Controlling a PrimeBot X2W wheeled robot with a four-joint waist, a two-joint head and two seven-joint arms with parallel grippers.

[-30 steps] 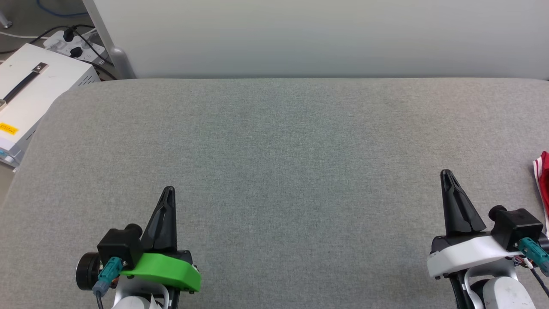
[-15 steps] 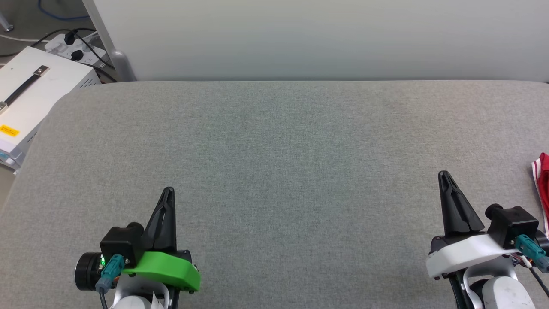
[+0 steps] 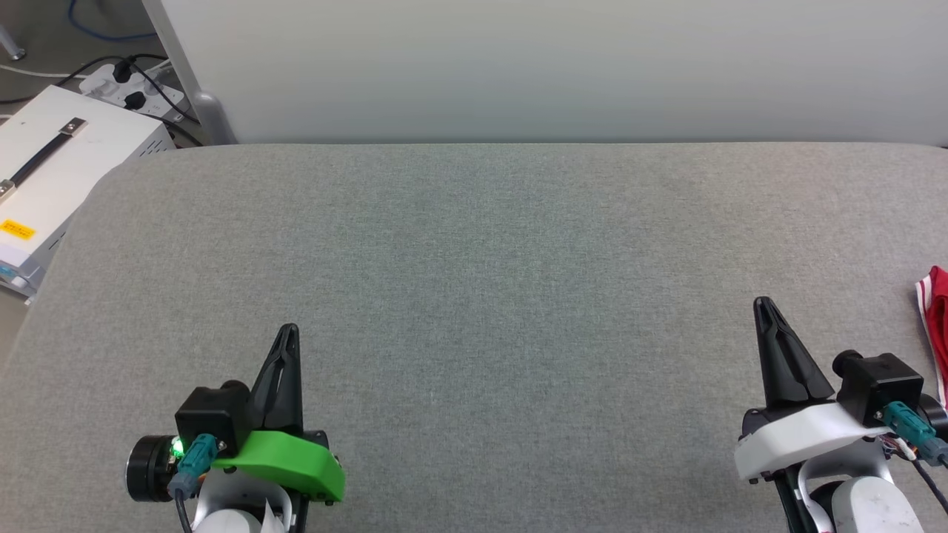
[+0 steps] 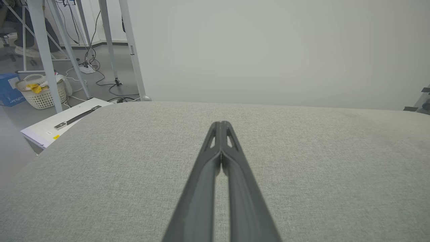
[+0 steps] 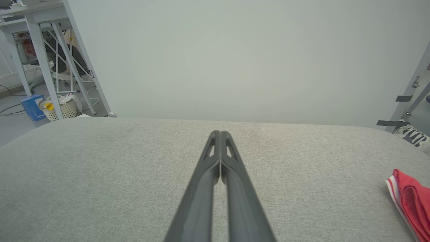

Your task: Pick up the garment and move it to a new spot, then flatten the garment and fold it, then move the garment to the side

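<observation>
Forward — left fingers [image 3: 285, 377], right fingers [image 3: 785, 355] — pinched.

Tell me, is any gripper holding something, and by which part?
Nothing is held. The left gripper and right gripper are shut and empty; the garment lies apart at the right.

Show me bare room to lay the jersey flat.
Bare: the grey surface from the left end effector across to the right end effector and back to its far edge. Taken only at the right edge by the garment.
</observation>
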